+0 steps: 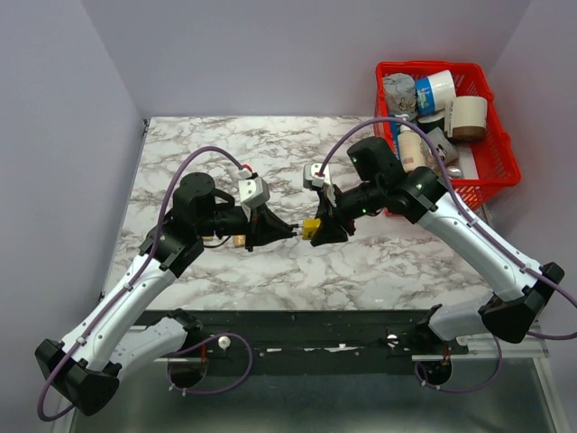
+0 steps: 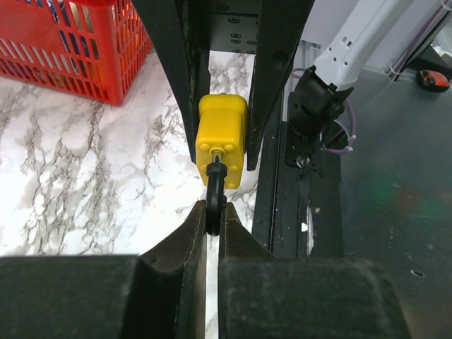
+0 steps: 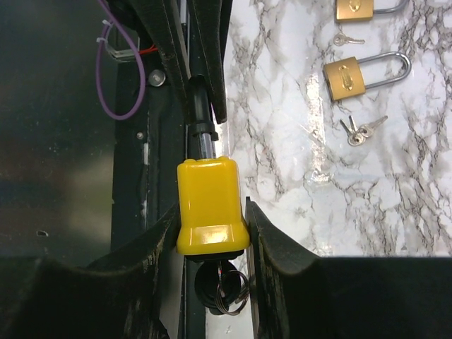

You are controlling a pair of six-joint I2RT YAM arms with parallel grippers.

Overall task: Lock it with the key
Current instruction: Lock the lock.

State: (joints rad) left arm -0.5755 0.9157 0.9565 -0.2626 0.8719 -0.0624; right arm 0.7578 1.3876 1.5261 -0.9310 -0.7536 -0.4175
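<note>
While held clear of the tabletop (image 1: pixel 198 162), left of the red basket (image 1: pixel 491 171), the yellow padlock (image 1: pixel 310 229) spans the left gripper (image 1: pixel 292 231) and right gripper (image 1: pixel 321 225). Left wrist view: jaws clenched on the black shackle (image 2: pixel 213 205). Right wrist view: jaws clamp the body's flanks, with the key ring (image 3: pixel 220 288) at its base. Judged light, rigid and smooth-cased, so liable to twist. Grip the flat faces.
</note>
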